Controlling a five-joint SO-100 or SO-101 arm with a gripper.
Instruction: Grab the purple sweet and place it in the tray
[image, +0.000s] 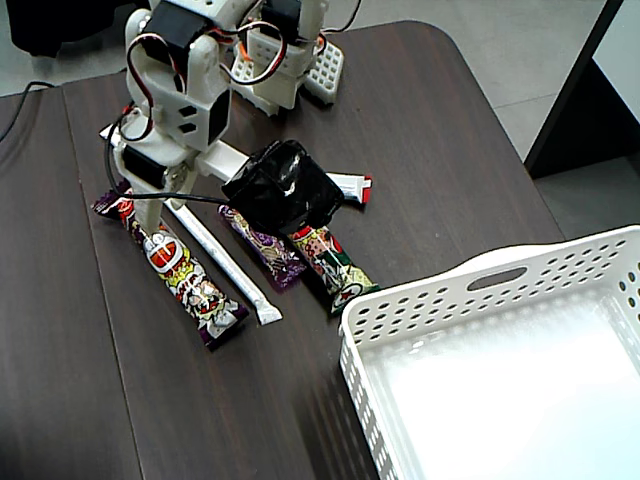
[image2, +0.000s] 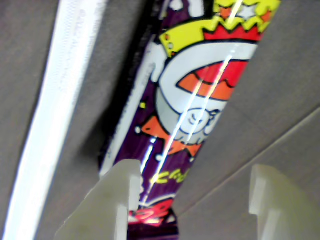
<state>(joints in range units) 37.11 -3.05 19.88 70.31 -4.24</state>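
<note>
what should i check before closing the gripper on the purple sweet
1. Jaws apart: ok, the gripper stands open in the wrist view.
2. The purple sweet lies between the fingers: ok, though nearer the finger on that view's left.
3. The white stick is outside the grip: ok, it lies beyond that same finger.
4. Fingers low enough to pinch: cannot tell.
5. The tray has room: ok, its visible floor is bare in the fixed view.
</note>
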